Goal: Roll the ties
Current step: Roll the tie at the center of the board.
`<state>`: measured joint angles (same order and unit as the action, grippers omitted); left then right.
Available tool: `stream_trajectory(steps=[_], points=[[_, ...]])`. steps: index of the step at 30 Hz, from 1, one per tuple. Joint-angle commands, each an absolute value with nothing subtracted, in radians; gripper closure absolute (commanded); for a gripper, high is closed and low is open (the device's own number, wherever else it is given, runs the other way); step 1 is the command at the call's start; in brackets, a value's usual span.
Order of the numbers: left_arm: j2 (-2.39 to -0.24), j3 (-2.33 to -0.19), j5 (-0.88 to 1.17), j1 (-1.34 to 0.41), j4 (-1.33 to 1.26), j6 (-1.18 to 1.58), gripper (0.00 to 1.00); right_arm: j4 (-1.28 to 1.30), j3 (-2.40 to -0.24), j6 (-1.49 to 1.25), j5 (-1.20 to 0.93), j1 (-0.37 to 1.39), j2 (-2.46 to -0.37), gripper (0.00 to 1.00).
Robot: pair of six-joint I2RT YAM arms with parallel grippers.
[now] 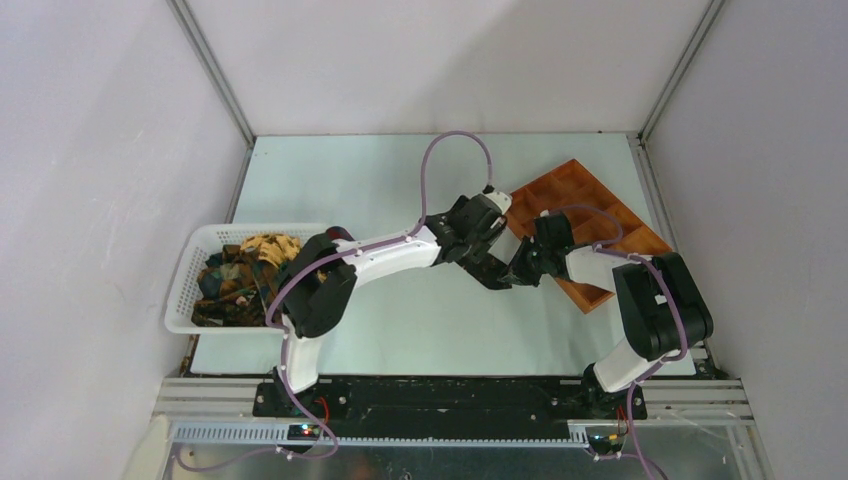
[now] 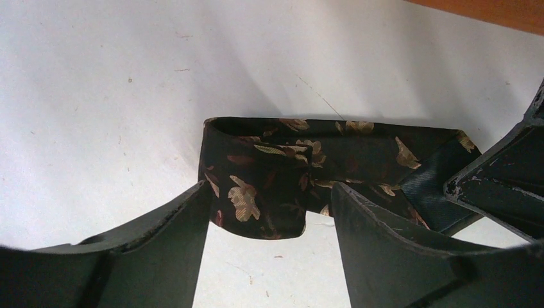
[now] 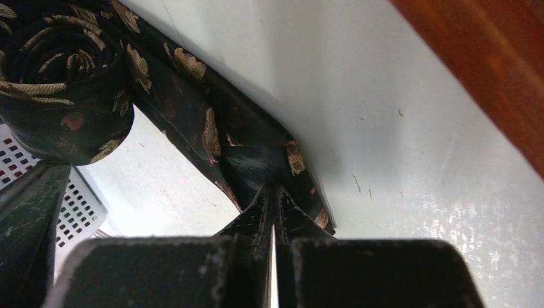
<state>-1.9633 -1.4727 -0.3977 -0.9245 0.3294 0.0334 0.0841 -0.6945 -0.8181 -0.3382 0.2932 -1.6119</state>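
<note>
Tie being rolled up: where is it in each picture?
Top view: hidden between the left gripper and right gripper, mid-table.
Left wrist: the tie fills the centre.
Right wrist: rolled part upper left, tail pinched at bottom centre.
Shared landmark: the orange tray.

One tie part-rolled, other ties heaped
Dark with gold leaves: coil at the right wrist view's upper left, tail stretched on the tabletop; heap mid-left from above.

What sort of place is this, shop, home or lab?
Most likely a robotics lab cell: plain white walls on metal framing box in the table, with the left arm and right arm bolted at its edge.
</note>
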Motion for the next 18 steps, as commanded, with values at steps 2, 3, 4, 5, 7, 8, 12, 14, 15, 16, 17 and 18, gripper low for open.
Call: stream_trajectory(steps=[2,3,4,5,7,8,12,14,15,16,17,18], points=[[-1.968,-1.538,-0.41,-0.926,0.358,0.025,0.27,0.089,-0.688,-0.799,-0.299,0.292,-1.638,1.0],[-1.971,-1.538,-0.408,-0.925,0.359,0.027,0.27,0.088,-0.689,-0.799,-0.299,0.292,-1.638,1.0],[-1.978,-1.539,-0.407,-0.926,0.361,0.027,0.28,0.088,-0.688,-0.798,-0.299,0.292,-1.638,1.0],[-1.986,-1.54,-0.41,-0.925,0.362,0.027,0.28,0.088,-0.689,-0.798,-0.299,0.291,-1.639,1.0],[-1.999,-1.547,-0.418,-0.925,0.367,0.024,0.28,0.089,-0.688,-0.798,-0.299,0.29,-1.64,1.0],[-2.004,-1.554,-0.421,-0.924,0.374,0.021,0.27,0.09,-0.688,-0.798,-0.3,0.29,-1.639,1.0],[-2.034,-1.582,-0.436,-0.924,0.4,0.013,0.28,0.092,-0.688,-0.796,-0.299,0.289,-1.637,1.0],[-2.044,-1.591,-0.442,-0.924,0.415,0.012,0.28,0.091,-0.689,-0.795,-0.299,0.29,-1.637,1.0],[-2.047,-1.592,-0.446,-0.924,0.42,0.012,0.28,0.092,-0.689,-0.795,-0.299,0.29,-1.638,1.0],[-2.047,-1.591,-0.451,-0.925,0.423,0.012,0.28,0.091,-0.689,-0.795,-0.299,0.29,-1.639,1.0],[-2.047,-1.59,-0.454,-0.925,0.427,0.013,0.28,0.091,-0.688,-0.795,-0.3,0.289,-1.639,1.0],[-2.048,-1.589,-0.462,-0.925,0.427,0.014,0.28,0.089,-0.688,-0.795,-0.302,0.288,-1.641,1.0]])
